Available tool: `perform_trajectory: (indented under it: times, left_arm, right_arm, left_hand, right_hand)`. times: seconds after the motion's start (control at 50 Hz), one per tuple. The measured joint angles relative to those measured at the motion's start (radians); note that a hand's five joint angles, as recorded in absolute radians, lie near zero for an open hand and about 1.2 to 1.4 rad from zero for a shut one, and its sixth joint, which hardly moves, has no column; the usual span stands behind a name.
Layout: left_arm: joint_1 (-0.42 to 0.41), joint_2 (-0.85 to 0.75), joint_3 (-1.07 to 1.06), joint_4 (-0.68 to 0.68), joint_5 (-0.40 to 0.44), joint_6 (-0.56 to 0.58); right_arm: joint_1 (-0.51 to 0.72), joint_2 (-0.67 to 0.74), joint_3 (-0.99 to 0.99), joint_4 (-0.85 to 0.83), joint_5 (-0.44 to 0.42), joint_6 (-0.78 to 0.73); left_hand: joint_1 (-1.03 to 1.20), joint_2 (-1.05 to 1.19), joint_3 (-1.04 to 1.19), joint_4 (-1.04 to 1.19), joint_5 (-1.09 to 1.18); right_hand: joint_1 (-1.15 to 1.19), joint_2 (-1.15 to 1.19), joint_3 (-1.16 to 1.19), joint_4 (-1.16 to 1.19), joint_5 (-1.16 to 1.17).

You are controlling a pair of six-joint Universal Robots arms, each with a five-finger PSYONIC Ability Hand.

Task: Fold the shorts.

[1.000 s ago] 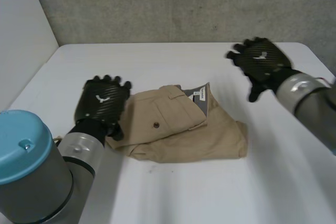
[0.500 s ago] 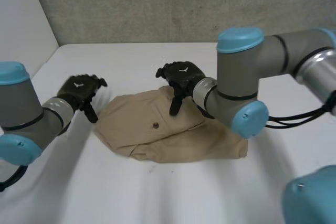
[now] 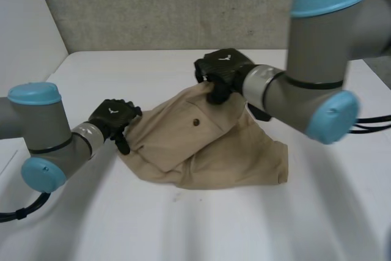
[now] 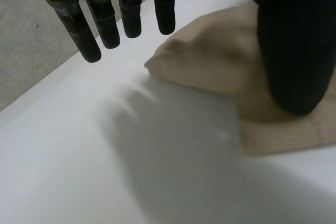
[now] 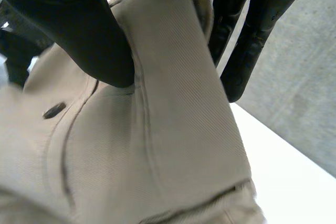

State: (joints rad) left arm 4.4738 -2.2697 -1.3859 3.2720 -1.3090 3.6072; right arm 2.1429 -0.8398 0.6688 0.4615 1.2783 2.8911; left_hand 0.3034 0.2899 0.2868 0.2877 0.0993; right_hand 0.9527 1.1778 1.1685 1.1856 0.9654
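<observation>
Your right hand [image 3: 223, 68] had the far edge of the shorts [image 3: 208, 151] pinched between its thumb and fingers [image 5: 252, 40]. That edge was raised off the table [image 3: 183, 230], while the rest of the tan cloth lay bunched in the middle of the table.

Your left hand [image 3: 112, 116] sat at the left edge of the shorts, released. Its fingers [image 4: 105, 19] hung straight over bare table and gripped nothing, and only its thumb [image 4: 294, 51] lay on the cloth.

To do this fold well, you probably needed the left hand to take a real hold first. With 1 hand lifting, the cloth hung in a slope and would likely have landed crooked. A matching pinch on the left edge would have let you:
- carry both sides across together
- keep the raised edge taut and level
- lay it down flush on the near edge
- let go only after the cloth was flat

The pocket flap with its dark button [image 3: 195, 122] faced up and looked likely to catch or crease, so a slow, low carry suited it.

No brand, label or writing on the shorts could be read. A small white mark showed on the back of each hand, but it was too small to make out.
</observation>
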Motion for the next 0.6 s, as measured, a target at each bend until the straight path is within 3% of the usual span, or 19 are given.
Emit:
perform_trajectory:
  times: [0.2,0.4,0.44,0.48,0.5,0.52,0.54,0.56,0.6]
  left_arm:
    - [-0.041,0.015,-0.001,0.024,0.007,-0.039]
    - [-0.075,0.018,-0.006,0.059,0.013,-0.055]
    - [-0.081,0.012,-0.002,0.070,0.013,-0.053]
    - [-0.087,0.001,0.007,0.079,0.012,-0.051]
    - [-0.087,0.001,0.007,0.079,0.012,-0.051]
    - [-0.091,-0.010,0.021,0.089,0.008,-0.048]
    - [-0.093,-0.014,0.027,0.092,0.005,-0.047]
    - [-0.095,-0.021,0.039,0.097,0.000,-0.046]
    - [-0.099,-0.032,0.071,0.112,-0.018,-0.044]
  right_arm:
    - [-0.086,-0.254,0.443,-0.020,0.011,-0.278]
    - [-0.153,-0.395,0.667,-0.096,0.000,-0.295]
    - [-0.167,-0.411,0.693,-0.118,0.000,-0.294]
    - [-0.176,-0.417,0.702,-0.136,0.002,-0.295]
    - [-0.176,-0.417,0.702,-0.136,0.002,-0.295]
    - [-0.182,-0.418,0.701,-0.151,0.005,-0.297]
    - [-0.185,-0.418,0.699,-0.157,0.006,-0.298]
    - [-0.188,-0.417,0.692,-0.165,0.008,-0.300]
    - [-0.192,-0.413,0.673,-0.185,0.013,-0.302]
  left_hand:
    - [0.000,0.000,0.000,0.000,0.000]
    - [0.009,0.025,0.023,0.021,0.040]
    - [0.092,0.104,0.099,0.099,0.117]
    - [0.452,0.408,0.408,0.411,0.421]
    - [0.452,0.408,0.408,0.411,0.421]
    - [0.716,0.675,0.672,0.659,0.664]
    - [0.716,0.675,0.672,0.659,0.664]
    - [0.851,0.843,0.840,0.840,0.840]
    - [0.851,0.890,0.888,0.896,0.863]
  right_hand:
    - [0.009,0.000,0.006,0.003,0.011]
    - [0.009,0.000,0.006,0.003,0.011]
    - [0.018,0.000,0.006,0.003,0.011]
    - [0.018,0.000,0.006,0.003,0.011]
    - [0.018,0.000,0.006,0.003,0.011]
    - [0.018,0.000,0.006,0.003,0.011]
    - [0.018,0.000,0.006,0.003,0.011]
    - [0.018,0.000,0.006,0.003,0.011]
    - [0.018,0.000,0.006,0.003,0.011]
